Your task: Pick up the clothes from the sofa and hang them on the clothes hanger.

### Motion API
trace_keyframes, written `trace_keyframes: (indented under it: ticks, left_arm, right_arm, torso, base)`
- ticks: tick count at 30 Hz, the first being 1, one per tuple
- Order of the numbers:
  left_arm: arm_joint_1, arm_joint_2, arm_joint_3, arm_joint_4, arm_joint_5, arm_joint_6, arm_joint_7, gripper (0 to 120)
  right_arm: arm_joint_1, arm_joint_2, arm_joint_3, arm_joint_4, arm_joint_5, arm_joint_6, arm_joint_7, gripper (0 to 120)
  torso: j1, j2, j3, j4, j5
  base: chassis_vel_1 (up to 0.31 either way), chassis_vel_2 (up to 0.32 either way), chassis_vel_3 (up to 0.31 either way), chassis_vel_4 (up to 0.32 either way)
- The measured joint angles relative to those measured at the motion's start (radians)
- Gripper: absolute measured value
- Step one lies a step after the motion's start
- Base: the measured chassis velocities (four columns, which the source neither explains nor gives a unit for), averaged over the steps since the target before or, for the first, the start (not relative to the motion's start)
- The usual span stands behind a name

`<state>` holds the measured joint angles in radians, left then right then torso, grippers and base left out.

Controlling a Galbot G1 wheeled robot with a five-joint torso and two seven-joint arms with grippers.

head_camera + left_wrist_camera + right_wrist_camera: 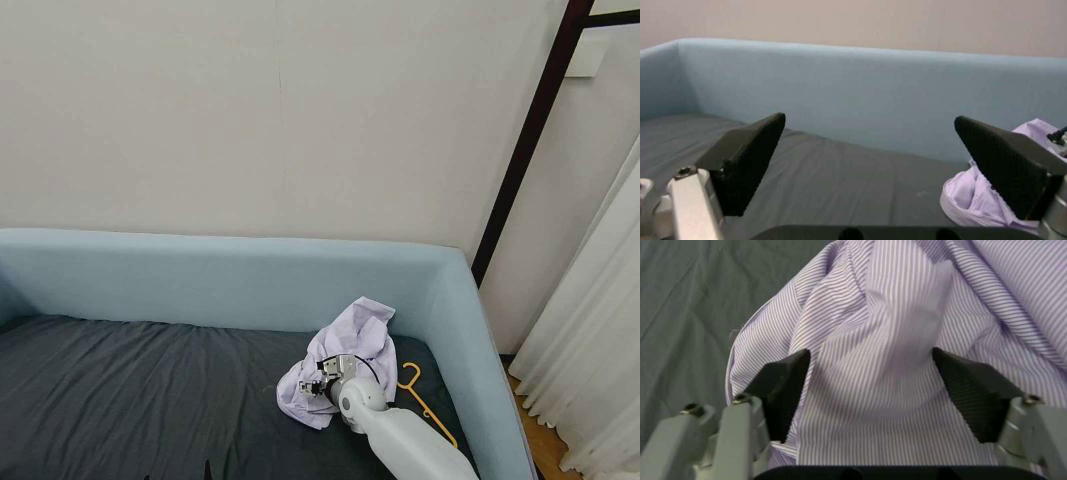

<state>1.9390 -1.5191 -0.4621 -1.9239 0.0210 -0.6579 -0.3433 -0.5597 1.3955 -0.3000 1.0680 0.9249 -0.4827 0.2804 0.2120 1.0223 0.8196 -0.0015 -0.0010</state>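
Observation:
A crumpled lilac striped shirt lies on the dark sofa seat, near the right armrest. My right gripper is down at the shirt's left middle part. In the right wrist view the right gripper is open, its black pads pressed into the shirt with a raised fold between them. A yellow hanger lies on the seat just right of the shirt. My left gripper hangs open over the seat with nothing in it, the shirt off to its side.
The light blue backrest runs along the wall and the right armrest closes the corner. A dark slanted pole stands beyond the armrest, with a white curtain at the far right.

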Motion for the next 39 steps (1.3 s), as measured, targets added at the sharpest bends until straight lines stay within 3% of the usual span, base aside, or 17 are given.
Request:
trace_keyframes:
  ticks: [2, 19, 25, 32, 39]
  left_arm:
    - [-0.007, -0.001, 0.005, 0.001, -0.010, -0.007, 0.003, 100]
    - [-0.016, -0.005, 0.012, 0.018, -0.004, -0.011, 0.003, 100]
    - [-0.025, -0.012, 0.015, 0.035, -0.002, -0.013, -0.002, 100]
    - [-0.031, -0.015, 0.016, 0.032, 0.000, -0.014, -0.013, 100]
    - [-0.035, -0.011, 0.014, 0.041, -0.002, -0.019, -0.020, 99]
  right_arm:
    - [-0.005, 0.002, 0.027, 0.006, 0.000, 0.000, 0.001, 59]
    - [-0.016, -0.074, 0.003, 0.078, 0.023, 0.025, -0.012, 0]
    - [-0.011, -0.104, 0.003, 0.126, 0.039, 0.084, -0.049, 0]
    - [-0.015, -0.198, -0.005, 0.318, 0.087, 0.166, -0.115, 0]
    - [0.020, -0.246, -0.005, 0.459, 0.137, 0.185, -0.107, 0]
  torso:
    - [0.000, 0.000, 0.000, 0.0000, 0.0001]
    - [0.000, 0.000, 0.000, 0.0001, 0.0003]
    - [0.000, 0.000, 0.000, 0.0002, 0.0003]
    - [0.000, 0.000, 0.000, -0.0001, 0.0002]
    - [0.000, 0.000, 0.000, 0.0002, 0.0003]
  base:
    - [0.000, 0.000, 0.000, 0.000]
    - [0.000, 0.000, 0.000, 0.000]
    - [0.000, 0.000, 0.000, 0.000]
    - [0.000, 0.000, 0.000, 0.000]
    - [0.000, 0.000, 0.000, 0.000]
